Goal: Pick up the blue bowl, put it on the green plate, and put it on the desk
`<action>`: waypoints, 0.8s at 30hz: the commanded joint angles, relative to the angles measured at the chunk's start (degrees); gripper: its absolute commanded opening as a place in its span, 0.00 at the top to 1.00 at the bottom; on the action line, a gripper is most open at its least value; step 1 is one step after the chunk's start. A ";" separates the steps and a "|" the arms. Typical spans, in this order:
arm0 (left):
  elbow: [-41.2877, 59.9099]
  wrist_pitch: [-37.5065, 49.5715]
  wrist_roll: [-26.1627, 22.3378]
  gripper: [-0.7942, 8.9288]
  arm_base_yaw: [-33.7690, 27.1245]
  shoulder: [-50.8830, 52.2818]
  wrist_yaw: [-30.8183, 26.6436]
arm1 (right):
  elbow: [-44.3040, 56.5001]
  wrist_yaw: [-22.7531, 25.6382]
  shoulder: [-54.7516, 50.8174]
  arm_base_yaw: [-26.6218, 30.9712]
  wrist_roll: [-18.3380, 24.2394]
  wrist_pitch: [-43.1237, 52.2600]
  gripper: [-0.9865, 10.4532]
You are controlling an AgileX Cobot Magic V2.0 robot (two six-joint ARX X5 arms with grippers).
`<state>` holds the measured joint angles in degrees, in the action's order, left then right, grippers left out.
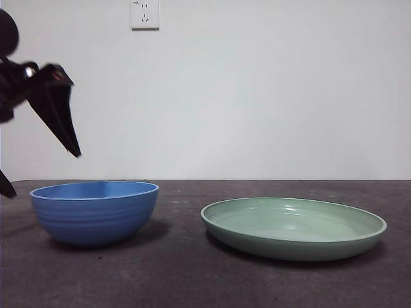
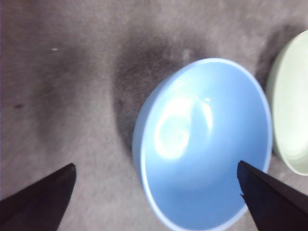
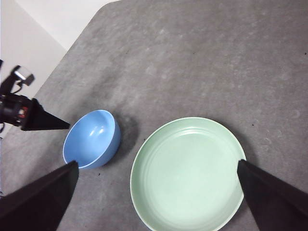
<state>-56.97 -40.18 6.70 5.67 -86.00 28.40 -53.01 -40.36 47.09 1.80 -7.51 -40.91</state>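
The blue bowl (image 1: 96, 215) stands upright on the dark grey desk (image 1: 180, 276) at the left. The green plate (image 1: 292, 228) lies on the desk to its right, a small gap apart. My left gripper (image 1: 42, 170) hangs open and empty above the bowl's left side, not touching it. In the left wrist view its jaws are spread wide (image 2: 155, 165) over the bowl (image 2: 202, 144), with the plate's edge (image 2: 293, 110) beside it. My right gripper (image 3: 157, 163) is open and empty, high above the bowl (image 3: 91, 139) and plate (image 3: 187, 173).
A white wall with a socket (image 1: 144, 14) stands behind the desk. In the right wrist view the desk's rounded far corner (image 3: 103, 9) shows, and the left gripper (image 3: 33, 120) hangs beside the bowl.
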 commanded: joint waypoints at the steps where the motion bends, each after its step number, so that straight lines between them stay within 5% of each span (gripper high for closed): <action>1: -1.11 1.07 -0.20 0.32 0.98 -3.17 -0.57 | -0.87 -0.07 0.37 -0.17 0.50 0.61 0.43; 7: -1.11 1.79 0.22 0.43 2.71 -6.36 -5.84 | -0.87 -0.07 0.37 -0.17 0.50 0.61 0.43; 15: -1.11 2.51 1.05 0.78 3.08 -6.40 -8.07 | -0.87 -0.07 0.37 -0.17 0.50 0.61 0.43; 24: -1.55 2.75 0.79 0.90 3.37 -6.40 -8.04 | -0.87 -0.07 0.37 -0.17 0.55 0.61 0.43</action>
<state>-57.04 -37.65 7.42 8.91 -91.66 20.69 -53.01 -40.36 47.09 1.80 -7.51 -40.91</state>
